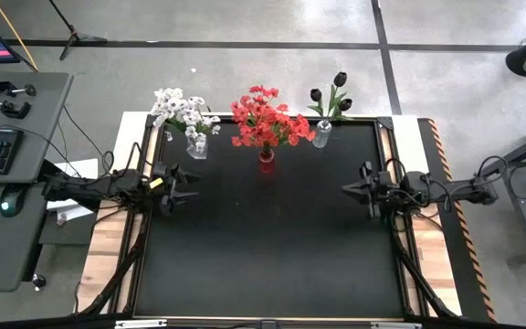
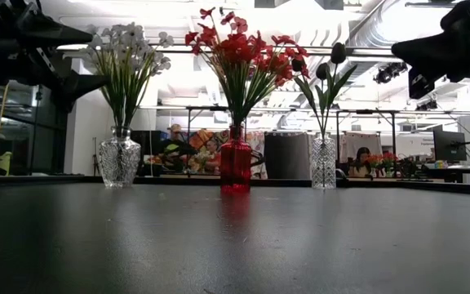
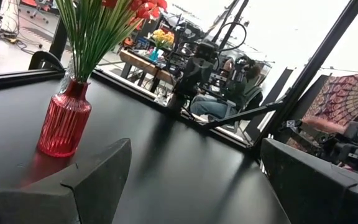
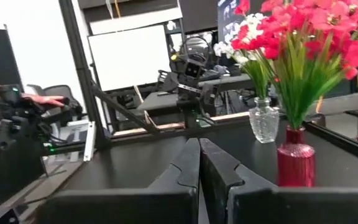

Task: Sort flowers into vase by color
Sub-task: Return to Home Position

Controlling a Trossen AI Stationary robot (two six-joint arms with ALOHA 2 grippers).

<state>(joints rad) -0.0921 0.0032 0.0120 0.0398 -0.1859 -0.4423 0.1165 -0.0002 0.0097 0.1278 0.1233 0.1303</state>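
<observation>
Left gripper (image 1: 188, 187): at the 9 o'clock side of the black table (image 1: 272, 256), pointing in toward the middle. Its fingers (image 3: 98, 177) are spread wide with nothing between them.

Right gripper (image 1: 347, 189): at the 3 o'clock side, facing my left one across the bare middle of the table. Its fingers (image 4: 188, 168) are pressed together and hold nothing.

Farther out, three vases stand upright in a row along the 12 o'clock edge, well apart from both grippers:
- Toward 11 o'clock, a clear vase (image 1: 196, 144) holds the white flowers (image 1: 179, 108).
- At 12 o'clock, a red vase (image 1: 267, 155) holds the red flowers (image 1: 265, 121), the fullest bunch.
- Toward 1 o'clock, a second clear vase (image 1: 321, 135) holds the black flowers (image 1: 331, 94), only a few stems.

Beyond the table, the low view shows a seated person (image 2: 362, 161) among desks.
</observation>
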